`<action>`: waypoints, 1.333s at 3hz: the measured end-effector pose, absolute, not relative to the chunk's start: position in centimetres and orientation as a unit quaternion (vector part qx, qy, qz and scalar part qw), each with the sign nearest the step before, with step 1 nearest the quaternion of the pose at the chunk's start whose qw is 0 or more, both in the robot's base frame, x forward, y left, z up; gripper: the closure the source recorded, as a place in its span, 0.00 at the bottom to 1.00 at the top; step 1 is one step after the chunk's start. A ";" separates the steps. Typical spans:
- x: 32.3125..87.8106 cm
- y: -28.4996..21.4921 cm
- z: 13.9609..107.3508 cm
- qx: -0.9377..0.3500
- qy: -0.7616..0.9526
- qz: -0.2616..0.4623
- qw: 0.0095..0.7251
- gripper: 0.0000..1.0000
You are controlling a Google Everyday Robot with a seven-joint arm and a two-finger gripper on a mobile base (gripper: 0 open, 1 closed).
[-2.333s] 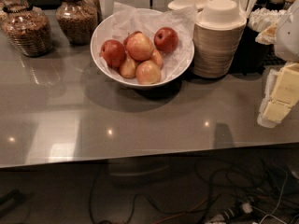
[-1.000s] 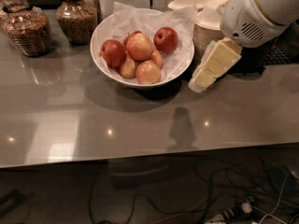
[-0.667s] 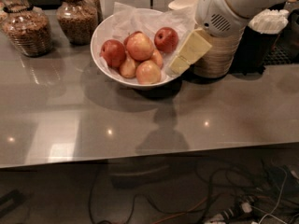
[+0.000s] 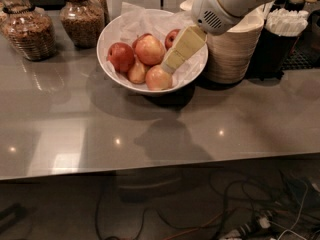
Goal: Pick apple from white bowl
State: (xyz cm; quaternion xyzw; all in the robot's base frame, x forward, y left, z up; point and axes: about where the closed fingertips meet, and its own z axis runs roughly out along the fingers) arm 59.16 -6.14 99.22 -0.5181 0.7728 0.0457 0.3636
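The gripper claw [image 4: 171, 63] hangs low over the right side of the white bowl [image 4: 107, 34], with its tip just above the front apple [image 4: 158, 78]. I cannot tell if the gripper claw is open or closed. Closest to us, some cables [image 4: 240, 204] lie on the floor under the shiny grey table [image 4: 150, 134]. The white bowl sits on the table further back, and crinkly white paper [image 4: 135, 16] lines it. Behind the front apple are more apples, packed close together, like the red apple [image 4: 121, 56] on the left and the pale apple [image 4: 149, 49] in the middle. Just beside the white bowl, on the right, stands a tall stack of beige bowls [image 4: 232, 54]. Far back on the left are two glass jars [image 4: 30, 31] full of brown bits. I think things could go wrong here. The apples are round, so a push from the tip could roll the front apple away. The gripper claw could also catch the paper and tug it up. The big arm is close to the stack of beige bowls and could bump it.
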 end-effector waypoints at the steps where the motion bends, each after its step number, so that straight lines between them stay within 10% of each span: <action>1: 59.7 -6.2 99.4 -0.511 0.765 0.038 0.391 0.00; 4: 63.3 -1.7 96.4 -0.516 0.733 0.078 0.437 0.15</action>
